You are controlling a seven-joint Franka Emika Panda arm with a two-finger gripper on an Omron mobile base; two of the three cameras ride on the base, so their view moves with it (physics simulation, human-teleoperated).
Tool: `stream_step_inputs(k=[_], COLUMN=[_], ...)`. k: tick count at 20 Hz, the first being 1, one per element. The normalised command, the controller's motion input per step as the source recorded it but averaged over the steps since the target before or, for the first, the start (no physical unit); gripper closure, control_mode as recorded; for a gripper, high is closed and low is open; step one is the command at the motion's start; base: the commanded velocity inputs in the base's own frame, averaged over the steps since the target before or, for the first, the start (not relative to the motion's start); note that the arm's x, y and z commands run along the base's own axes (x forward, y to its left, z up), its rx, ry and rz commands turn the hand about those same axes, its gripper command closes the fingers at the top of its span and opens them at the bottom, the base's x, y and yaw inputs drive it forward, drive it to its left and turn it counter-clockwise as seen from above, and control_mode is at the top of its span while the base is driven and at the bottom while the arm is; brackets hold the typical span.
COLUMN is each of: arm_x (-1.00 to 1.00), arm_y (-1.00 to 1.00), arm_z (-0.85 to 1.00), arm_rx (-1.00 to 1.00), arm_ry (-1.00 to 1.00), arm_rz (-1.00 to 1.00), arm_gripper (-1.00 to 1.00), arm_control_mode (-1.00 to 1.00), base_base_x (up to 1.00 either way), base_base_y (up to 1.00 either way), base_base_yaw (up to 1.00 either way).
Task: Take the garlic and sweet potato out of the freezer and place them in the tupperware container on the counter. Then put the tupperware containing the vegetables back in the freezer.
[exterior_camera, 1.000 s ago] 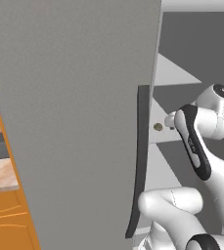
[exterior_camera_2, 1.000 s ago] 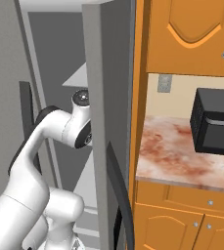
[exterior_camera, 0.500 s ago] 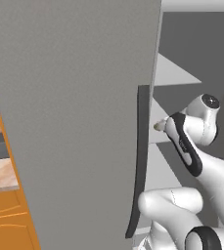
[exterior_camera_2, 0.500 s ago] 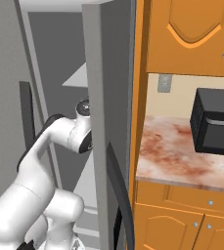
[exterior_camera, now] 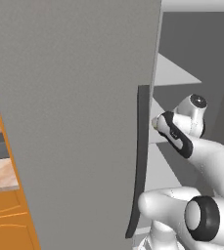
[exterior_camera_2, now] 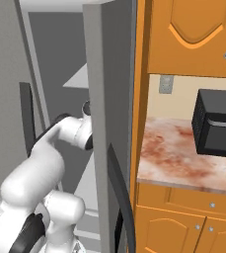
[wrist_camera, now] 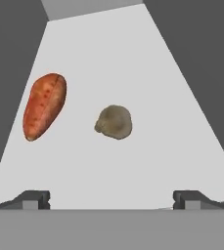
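In the hand view, the orange-red sweet potato (wrist_camera: 44, 105) lies on the freezer's pale grey shelf (wrist_camera: 147, 73), to the left. The small brownish garlic (wrist_camera: 114, 121) sits near the shelf's middle, apart from it. My gripper (wrist_camera: 112, 197) is open, its fingertips (wrist_camera: 35, 197) wide apart in front of both vegetables and touching neither. In the base views my arm (exterior_camera: 179, 139) reaches into the freezer past the open grey door (exterior_camera: 74, 122) with its dark curved handle (exterior_camera: 140, 161). The tupperware container is out of view.
The freezer door's edge (exterior_camera_2: 102, 123) stands close beside my arm (exterior_camera_2: 70, 136). To the right is the marbled counter (exterior_camera_2: 178, 158) with a black microwave (exterior_camera_2: 218, 123), orange cabinets above and below. Grey side walls (wrist_camera: 15, 58) flank the shelf.
The arm's wrist has sunk slightly and pushed a little further into the freezer. The gripper has stayed open.
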Motion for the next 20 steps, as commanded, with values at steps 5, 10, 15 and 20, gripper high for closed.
stream_step_inputs(k=[5, 10, 15, 20], arm_x=[0.32, 0.25, 0.27, 0.27], arm_y=[-0.10, -0.13, -0.07, -0.06], arm_z=[-0.21, -0.27, -0.26, -0.20], arm_rx=[0.00, 0.01, 0.01, 0.03], arm_ry=[0.00, 0.00, 0.00, 0.00], arm_rz=[0.00, 0.00, 0.00, 0.00], arm_gripper=[-1.00, -1.00, -1.00, -1.00], arm_control_mode=[-1.00, -1.00, -1.00, -1.00], base_base_x=[0.00, 0.00, 0.00, 0.00], base_base_y=[0.00, 0.00, 0.00, 0.00], base_base_yaw=[0.00, 0.00, 0.00, 0.00])
